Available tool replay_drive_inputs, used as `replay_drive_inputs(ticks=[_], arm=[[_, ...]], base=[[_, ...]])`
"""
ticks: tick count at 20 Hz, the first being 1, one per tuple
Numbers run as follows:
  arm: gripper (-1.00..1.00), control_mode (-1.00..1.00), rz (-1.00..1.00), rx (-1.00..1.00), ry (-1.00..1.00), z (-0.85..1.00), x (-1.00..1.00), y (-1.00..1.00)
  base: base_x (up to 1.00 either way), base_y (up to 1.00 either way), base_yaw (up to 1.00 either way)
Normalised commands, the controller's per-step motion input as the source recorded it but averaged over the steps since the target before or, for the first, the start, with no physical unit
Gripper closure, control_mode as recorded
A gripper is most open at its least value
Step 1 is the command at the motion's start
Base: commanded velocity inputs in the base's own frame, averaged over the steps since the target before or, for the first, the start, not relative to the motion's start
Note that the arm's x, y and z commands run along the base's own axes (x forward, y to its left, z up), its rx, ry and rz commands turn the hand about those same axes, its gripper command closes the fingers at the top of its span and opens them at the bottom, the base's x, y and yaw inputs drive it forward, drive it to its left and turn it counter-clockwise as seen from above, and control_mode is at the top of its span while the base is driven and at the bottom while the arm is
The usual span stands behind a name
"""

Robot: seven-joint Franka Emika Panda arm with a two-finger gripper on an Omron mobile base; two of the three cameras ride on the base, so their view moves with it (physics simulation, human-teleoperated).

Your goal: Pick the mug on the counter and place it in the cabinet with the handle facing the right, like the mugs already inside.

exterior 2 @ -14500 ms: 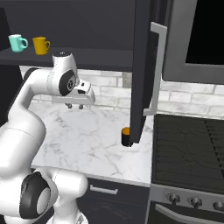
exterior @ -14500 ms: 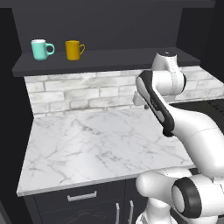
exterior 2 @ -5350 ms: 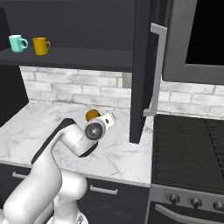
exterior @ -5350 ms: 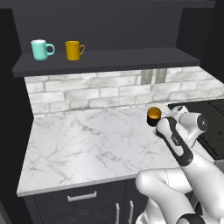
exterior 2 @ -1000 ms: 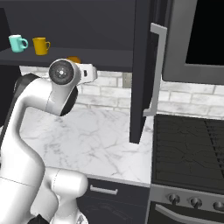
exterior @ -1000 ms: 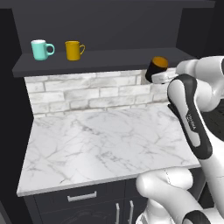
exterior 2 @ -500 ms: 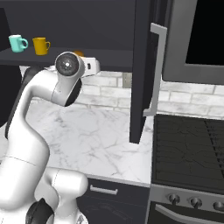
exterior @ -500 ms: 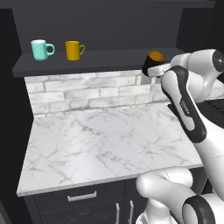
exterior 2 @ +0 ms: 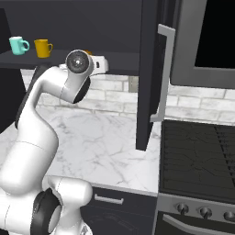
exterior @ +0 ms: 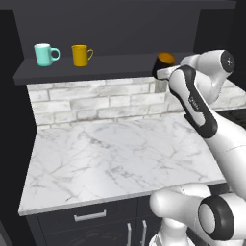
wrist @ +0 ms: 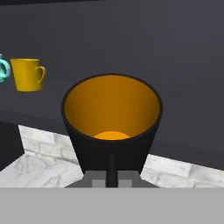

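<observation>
I have the black mug [exterior: 165, 62] raised at the height of the dark cabinet shelf [exterior: 110, 66], off the right end of the shelf's front edge and well above the marble counter [exterior: 115, 153]. From the left base camera the mug tilts, its orange inside showing at the top, and the white hand sits right behind it. On the hand camera I look straight into the mug's orange mouth [wrist: 112, 113]; the gripper [wrist: 111, 168] is pinching it from below, the dark handle on the near wall of the mug held between its two fingers. I can make out the handle in this view, and it faces the gripper. On the shelf, far to the left, stand the teal mug [exterior: 44, 54] and just right of it the yellow-orange mug [exterior: 80, 55], both upright, handles to the right. From the right base camera the open cabinet door [exterior 2: 149, 73] hangs right of the arm, next to the stove [exterior 2: 199, 156].
</observation>
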Motion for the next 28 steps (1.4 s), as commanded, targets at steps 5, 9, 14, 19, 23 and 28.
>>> replay_drive_inputs(ticks=[5,9,14,19,23,28], arm=[[1.00,-1.00,0.00,0.00,0.00,0.04,0.30,0.00],[1.00,-1.00,0.00,0.00,0.00,0.05,0.28,0.00],[1.00,-1.00,0.00,0.00,0.00,0.01,0.29,0.00],[1.00,-1.00,0.00,0.00,0.00,0.00,0.35,0.00],[1.00,-1.00,0.00,0.00,0.00,0.00,0.36,0.00],[1.00,-1.00,0.00,0.01,0.00,0.00,0.30,0.00]], base=[[0.00,0.00,0.00],[0.00,0.00,0.00],[0.00,0.00,0.00],[0.00,0.00,0.00],[0.00,0.00,0.00],[0.00,0.00,0.00]])
